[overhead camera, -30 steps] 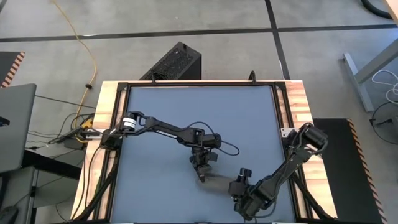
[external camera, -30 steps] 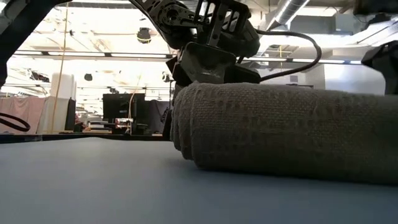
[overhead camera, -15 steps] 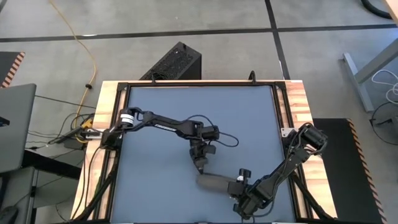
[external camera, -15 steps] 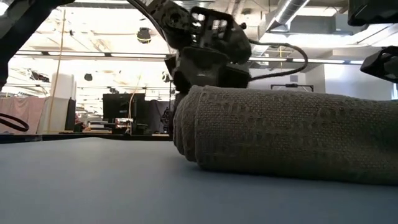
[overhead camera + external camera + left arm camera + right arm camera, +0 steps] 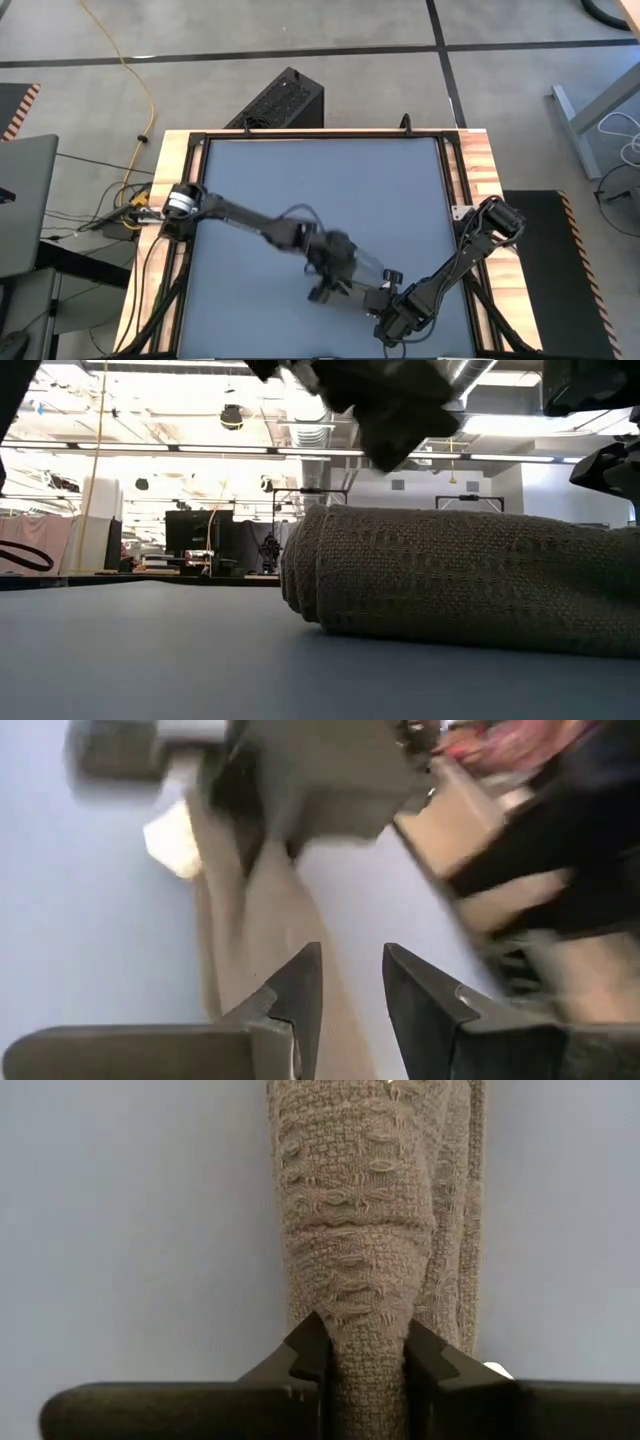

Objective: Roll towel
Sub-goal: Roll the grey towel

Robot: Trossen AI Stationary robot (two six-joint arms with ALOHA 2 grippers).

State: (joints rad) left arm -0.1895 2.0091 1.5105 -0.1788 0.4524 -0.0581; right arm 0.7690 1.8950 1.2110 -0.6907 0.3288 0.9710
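Towel [image 5: 470,585] lay rolled into a cylinder on the blue counter [image 5: 300,190], toward the near edge and right of centre. In the low view the roll lay on its side with the spiral end facing left, weave texture clear, bottom resting flat on the counter.

My right tool [image 5: 365,1355] was at the right end of the roll, near the counter's near-right corner. Right wrist view: both fingers [image 5: 305,1355] pressed against the sides of the rolled cloth, pinching it between them; the roll ran straight away from the tool, a looser layer of fabric alongside it.

My left tool [image 5: 350,980] was above the left part of the roll; its arm [image 5: 240,212] reached in from the counter's left edge. Left wrist view: fingers [image 5: 300,990] stood a little apart with nothing between them, the towel below and beyond them, a small white tag [image 5: 172,840] at its edge. That view was motion-blurred, so I could not tell whether the tips touched cloth. In the low view this tool was a dark blurred shape above the roll, clear of its top
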